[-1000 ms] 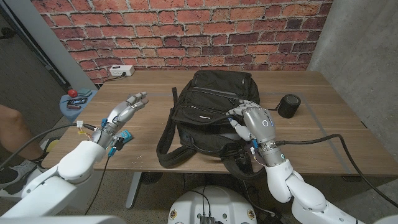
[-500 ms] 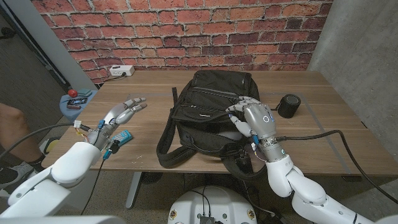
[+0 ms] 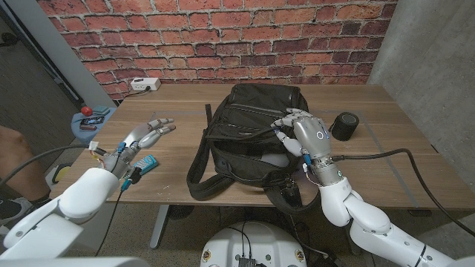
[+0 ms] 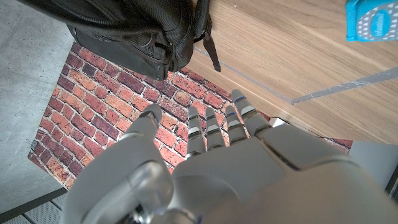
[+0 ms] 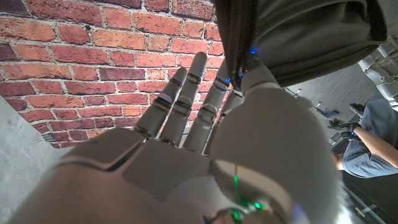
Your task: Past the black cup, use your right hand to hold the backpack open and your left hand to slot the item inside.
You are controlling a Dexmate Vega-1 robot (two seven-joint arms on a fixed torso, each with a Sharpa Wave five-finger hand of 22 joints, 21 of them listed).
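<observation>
Here the right hand (image 3: 305, 136) has its fingers curled over the upper flap of the black backpack (image 3: 249, 111), pinching the fabric and lifting it so a gap shows at the front opening; in the right wrist view the cloth drapes across its fingertips (image 5: 242, 65). The left hand (image 3: 141, 139) hovers above the table (image 3: 386, 159) with fingers spread wide and nothing in them. The item, a small blue packet (image 3: 143, 163), lies on the wood just beside that hand's wrist, well apart from the bag. The black cup (image 3: 343, 126) stands just right of the backpack. The risk, I judge, is the thin grip on the flap: if the fabric slips, the opening sags shut. The flat packet may also skid away when the left hand tries to pick it up.
</observation>
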